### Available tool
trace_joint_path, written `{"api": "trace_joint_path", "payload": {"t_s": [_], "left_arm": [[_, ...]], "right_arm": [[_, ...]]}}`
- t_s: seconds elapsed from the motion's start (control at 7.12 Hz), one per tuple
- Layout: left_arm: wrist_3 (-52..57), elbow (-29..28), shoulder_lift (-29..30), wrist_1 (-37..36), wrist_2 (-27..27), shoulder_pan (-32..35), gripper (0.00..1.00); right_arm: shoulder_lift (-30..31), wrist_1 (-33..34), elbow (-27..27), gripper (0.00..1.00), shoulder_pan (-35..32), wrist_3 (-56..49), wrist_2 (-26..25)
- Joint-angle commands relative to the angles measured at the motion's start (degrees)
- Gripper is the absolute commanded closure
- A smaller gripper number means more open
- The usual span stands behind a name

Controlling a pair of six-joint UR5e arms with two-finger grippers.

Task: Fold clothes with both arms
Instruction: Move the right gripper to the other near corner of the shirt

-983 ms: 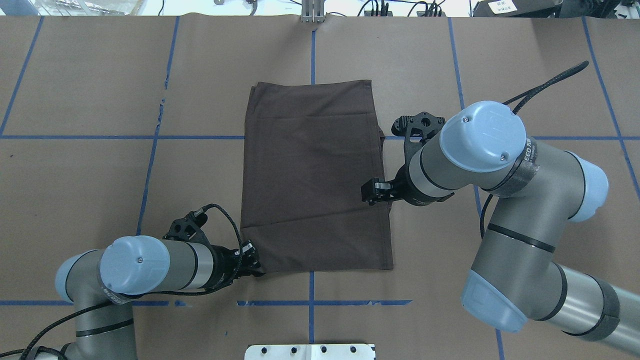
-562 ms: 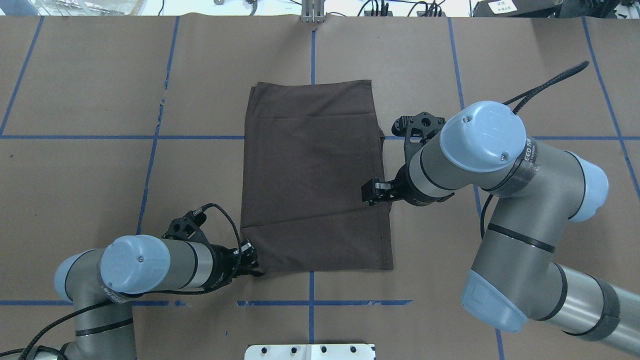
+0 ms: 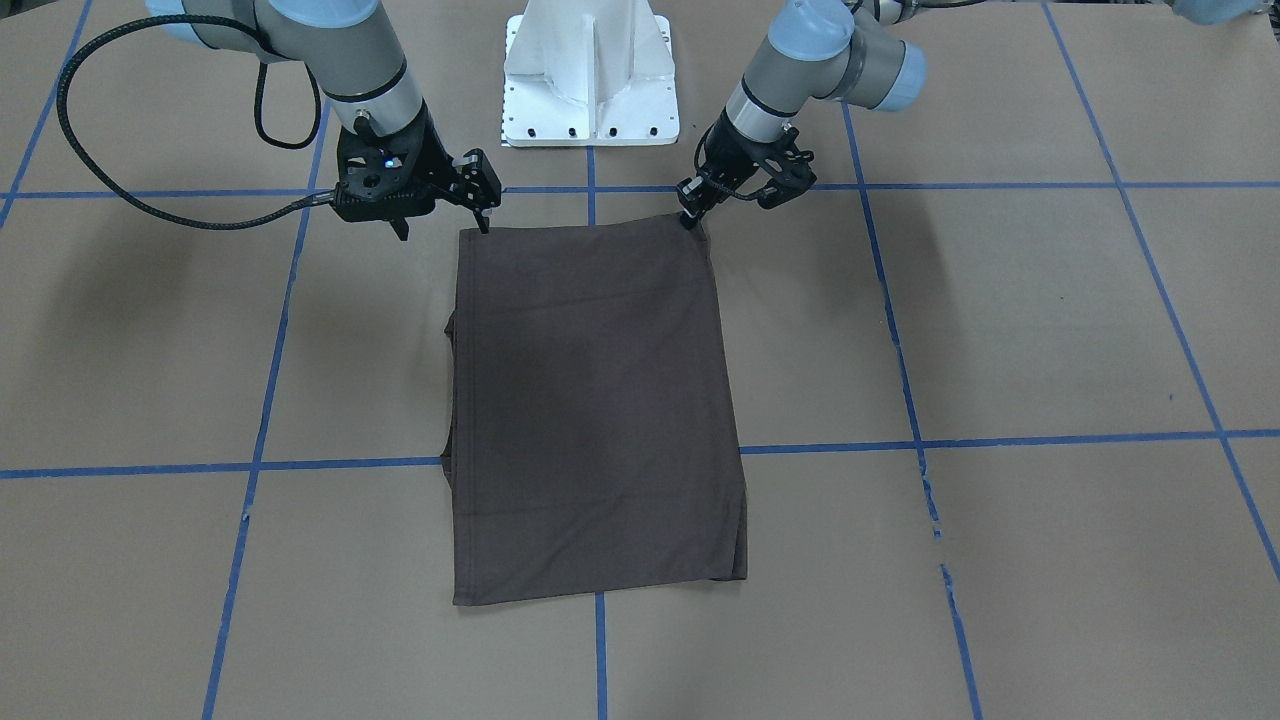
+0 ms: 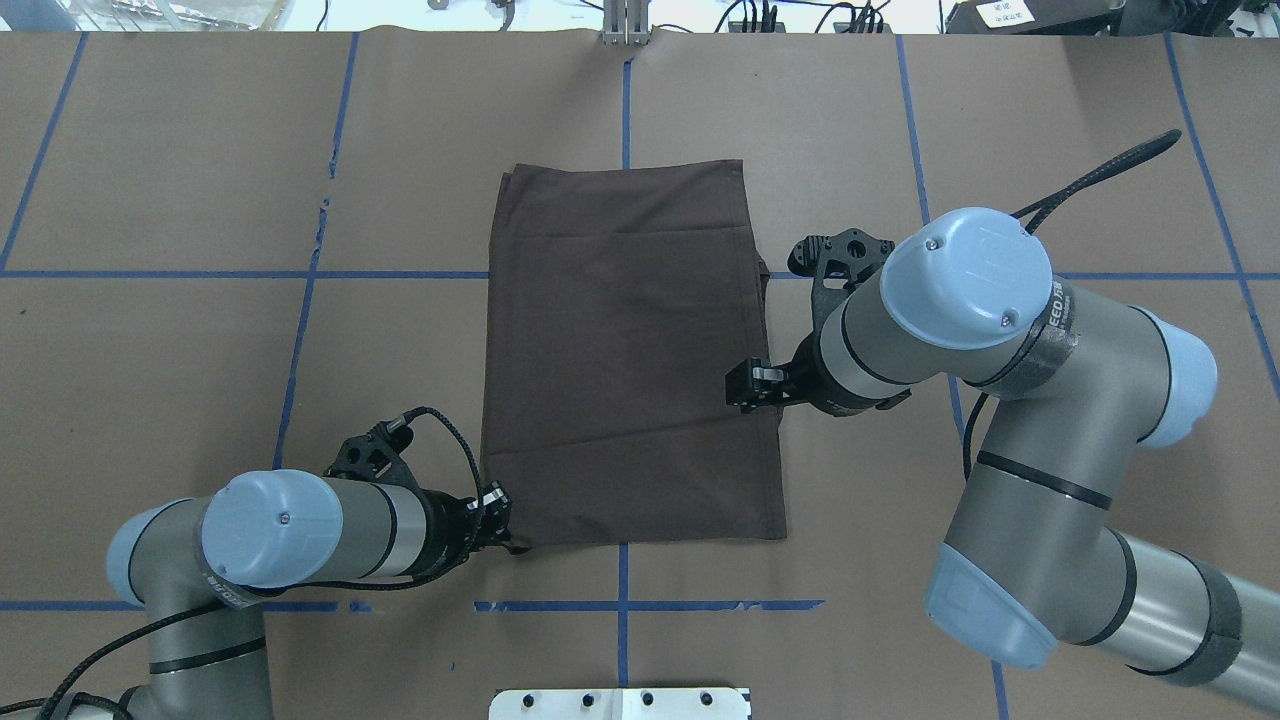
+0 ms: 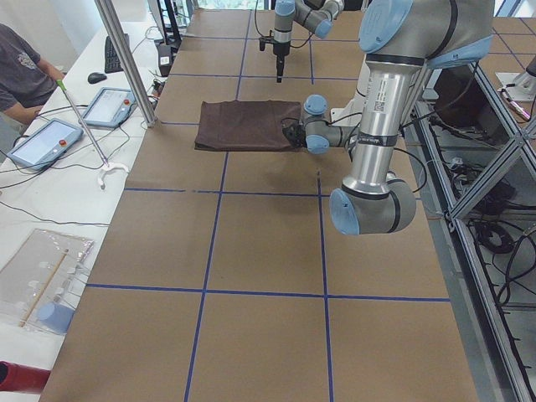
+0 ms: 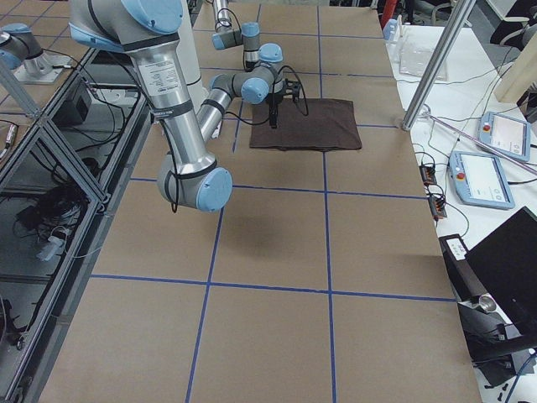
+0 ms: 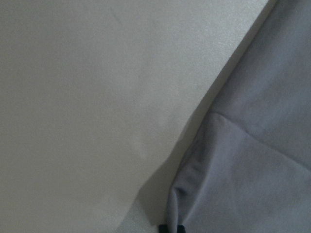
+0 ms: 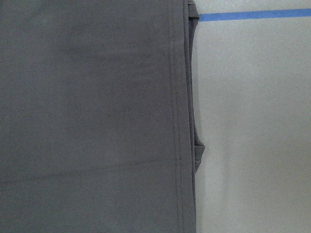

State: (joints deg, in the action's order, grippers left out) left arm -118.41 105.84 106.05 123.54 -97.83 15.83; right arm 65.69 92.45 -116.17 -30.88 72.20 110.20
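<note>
The dark brown T-shirt (image 4: 630,350) lies flat on the table, folded into a tall rectangle (image 3: 590,400). My left gripper (image 4: 503,525) is down at its near left corner, on the view's right from the front (image 3: 690,217). It is shut on that corner. In the left wrist view the fabric (image 7: 252,170) puckers toward the fingertips at the bottom edge. My right gripper (image 4: 745,385) hangs open above the shirt's right edge, near the other near corner (image 3: 484,208), holding nothing. The right wrist view looks straight down on the hemmed edge (image 8: 180,121). Collar, logo and label are hidden.
The white pedestal base (image 3: 590,90) stands just behind the shirt's near edge. Blue tape lines (image 4: 300,275) grid the brown table. A black cable (image 3: 150,205) loops off my right arm. A person (image 5: 21,71) sits at a side table with tablets (image 5: 105,105).
My right arm's wrist has barely moved, its gripper still over the shirt's right edge. The left gripper stays at the near left corner, and the shirt lies as before.
</note>
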Motion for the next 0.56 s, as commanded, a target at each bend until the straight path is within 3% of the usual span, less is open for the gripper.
{"api": "trace_joint_path", "payload": {"t_s": [0.0, 0.42], "left_arm": [[0.11, 0.86, 0.03, -0.22, -0.08, -0.01, 1.00], [1.34, 3.40, 0.29, -3.30, -0.34, 0.00, 1.00]], "right_arm": [[0.14, -1.56, -0.20, 0.00, 4.74, 14.20, -1.56], [0.75, -4.74, 1.46, 0.00, 14.33, 31.04, -13.49]]}}
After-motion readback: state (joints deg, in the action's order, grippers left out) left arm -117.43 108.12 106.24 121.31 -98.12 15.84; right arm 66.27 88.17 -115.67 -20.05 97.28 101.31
